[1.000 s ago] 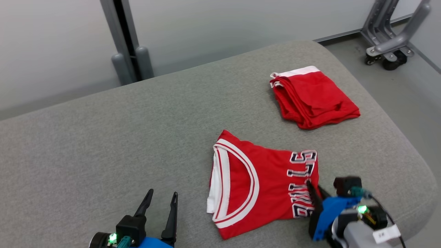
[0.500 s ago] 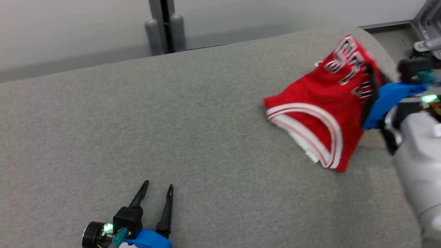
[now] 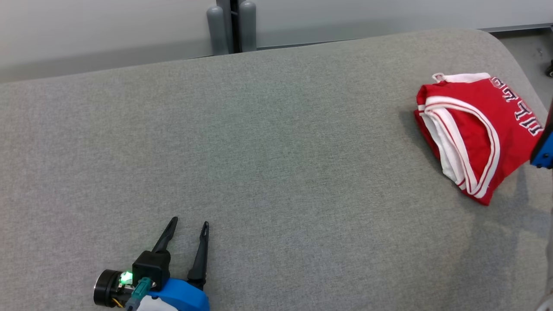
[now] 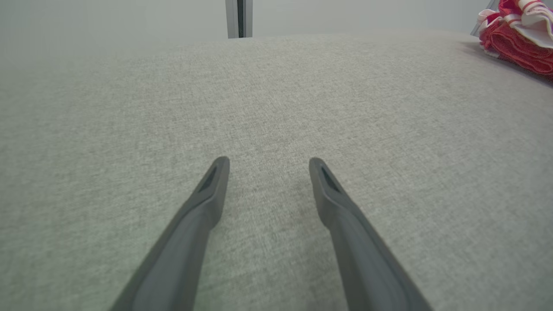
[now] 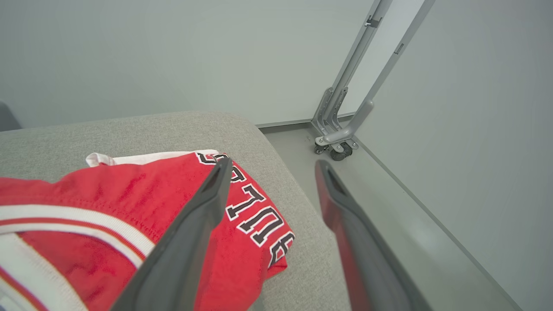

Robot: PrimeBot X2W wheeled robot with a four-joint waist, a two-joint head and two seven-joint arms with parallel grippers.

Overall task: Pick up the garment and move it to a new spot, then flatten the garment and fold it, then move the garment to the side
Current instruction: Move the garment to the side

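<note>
While both jaws gape wide, the folded red jersey (image 3: 512, 127) shows white trim and black lettering

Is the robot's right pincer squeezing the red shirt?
No, the right pincer stands wide open, and the red shirt lies folded on the grey cushion.

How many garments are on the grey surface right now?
1 for certain: the folded red jersey at the grey surface's right end. A white band peeks out at its far edge, so a second piece may lie hidden underneath.
</note>
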